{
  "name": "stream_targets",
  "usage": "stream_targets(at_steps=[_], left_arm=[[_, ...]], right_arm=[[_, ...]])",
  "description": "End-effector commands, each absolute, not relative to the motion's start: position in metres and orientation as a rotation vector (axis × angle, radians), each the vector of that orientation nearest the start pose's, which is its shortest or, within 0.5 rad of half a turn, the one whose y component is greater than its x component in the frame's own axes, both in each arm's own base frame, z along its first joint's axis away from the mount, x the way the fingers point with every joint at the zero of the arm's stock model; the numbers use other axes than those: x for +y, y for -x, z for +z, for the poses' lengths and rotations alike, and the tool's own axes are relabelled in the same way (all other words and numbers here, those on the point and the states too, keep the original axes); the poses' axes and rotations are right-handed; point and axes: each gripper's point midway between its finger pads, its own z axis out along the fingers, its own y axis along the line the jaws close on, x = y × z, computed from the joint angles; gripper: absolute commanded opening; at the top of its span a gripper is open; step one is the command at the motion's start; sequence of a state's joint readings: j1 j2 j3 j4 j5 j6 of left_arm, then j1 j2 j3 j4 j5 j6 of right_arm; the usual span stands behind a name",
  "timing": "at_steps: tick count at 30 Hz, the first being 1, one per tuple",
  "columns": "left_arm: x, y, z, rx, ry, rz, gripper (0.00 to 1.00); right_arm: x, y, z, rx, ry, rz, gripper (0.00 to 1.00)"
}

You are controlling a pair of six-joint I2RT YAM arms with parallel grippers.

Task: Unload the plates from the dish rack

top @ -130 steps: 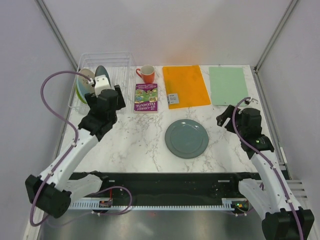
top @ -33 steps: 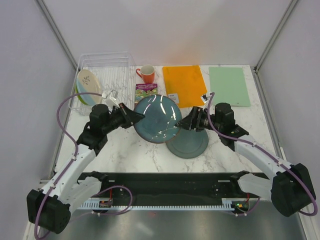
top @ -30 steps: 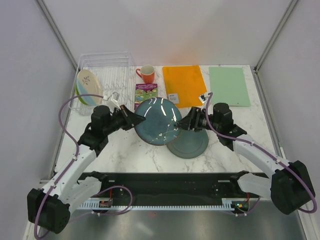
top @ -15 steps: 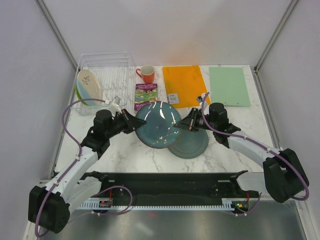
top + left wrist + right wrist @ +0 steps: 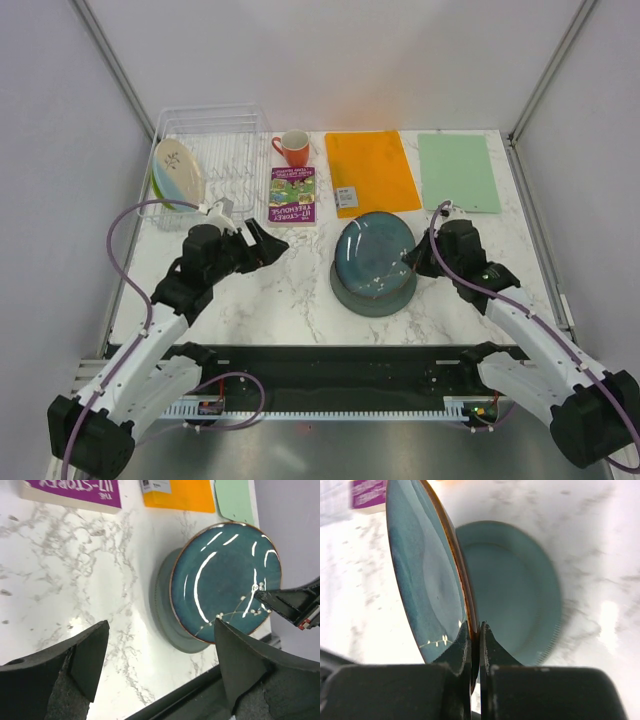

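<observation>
With the right end effector [image 5: 475, 630] clamped on the rim of the glossy dark teal round ceramic plate [image 5: 373, 252], tilted over the matte grey-green ceramic plate [image 5: 370, 304] on the table [image 5: 270, 290], lower level and centred before releasing, left end effector [image 5: 268, 242] wide open, empty.

The top camera looks steeply down on the whole counter [image 5: 280, 290]. Both wrist cameras, far closer, face the dark teal plate [image 5: 373, 255] and grey-green plate [image 5: 372, 300].

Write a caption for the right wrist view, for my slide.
The right hand pinches the rim of the glossy dark teal plate, holding it tilted over the grey-green plate on the marble table.
</observation>
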State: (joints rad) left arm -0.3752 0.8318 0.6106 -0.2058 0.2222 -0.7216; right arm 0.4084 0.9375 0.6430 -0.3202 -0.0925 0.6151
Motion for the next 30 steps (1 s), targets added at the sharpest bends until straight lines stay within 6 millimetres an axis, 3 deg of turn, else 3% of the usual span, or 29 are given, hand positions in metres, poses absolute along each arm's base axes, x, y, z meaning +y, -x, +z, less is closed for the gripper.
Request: stream_targets(at_steps=[1,10,19,26,28,30], left_arm=[[-0.136,-0.257,0.191,2.039,0.182,-0.670,0.91],[-0.112,-0.251,0.203,1.965,0.163,-0.544,0.92],[-0.109,-0.251,0.190,2.009,0.181,-0.509,0.92],[-0.111,-0.254,0.184,2.035,0.189,-0.513,0.92],[-0.112,-0.254,0.181,2.049,0.190,-0.510,0.92],[-0.113,-0.254,0.179,2.056,0.187,-0.514,0.92]], right_arm=[[0.137,-0.273,0.173,2.142,-0.276,0.626,0.00],[0.139,-0.272,0.150,2.194,-0.331,0.695,0.00],[0.164,-0.248,0.107,2.316,-0.352,0.903,0.00],[0.166,-0.240,0.083,2.400,-0.352,0.907,0.25],[0.163,-0.241,0.080,2.398,-0.373,0.888,0.19],[0.165,-0.244,0.092,2.339,-0.367,0.933,0.01]])
